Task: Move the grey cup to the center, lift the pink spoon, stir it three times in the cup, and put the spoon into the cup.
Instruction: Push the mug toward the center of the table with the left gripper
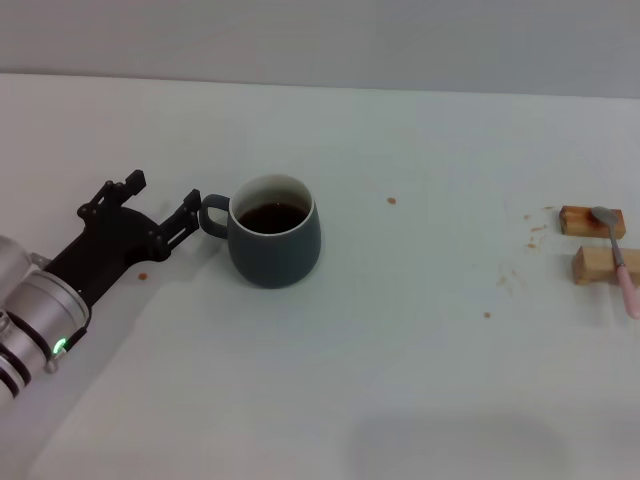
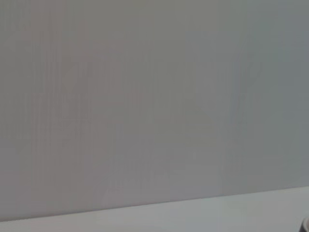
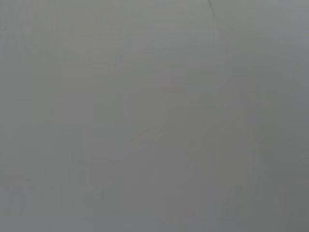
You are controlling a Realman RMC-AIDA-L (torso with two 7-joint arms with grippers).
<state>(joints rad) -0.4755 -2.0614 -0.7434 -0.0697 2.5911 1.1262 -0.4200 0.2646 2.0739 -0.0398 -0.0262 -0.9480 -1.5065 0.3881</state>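
Observation:
The grey cup [image 1: 276, 248] stands left of the table's middle in the head view, with dark liquid inside and its loop handle [image 1: 211, 216] pointing left. My left gripper [image 1: 163, 194] is open just left of that handle; one fingertip [image 1: 191, 203] is right beside it, and nothing is between the fingers. At the far right edge the pink spoon [image 1: 619, 256] lies across two wooden blocks, with its metal bowl on the far one. My right gripper is out of view. The right wrist view shows only blank grey surface.
The two wooden blocks [image 1: 591, 220] [image 1: 598, 266] sit at the table's right edge. Small reddish crumbs [image 1: 391, 200] are scattered between the cup and the blocks. The white table [image 1: 400, 380] spreads wide in front.

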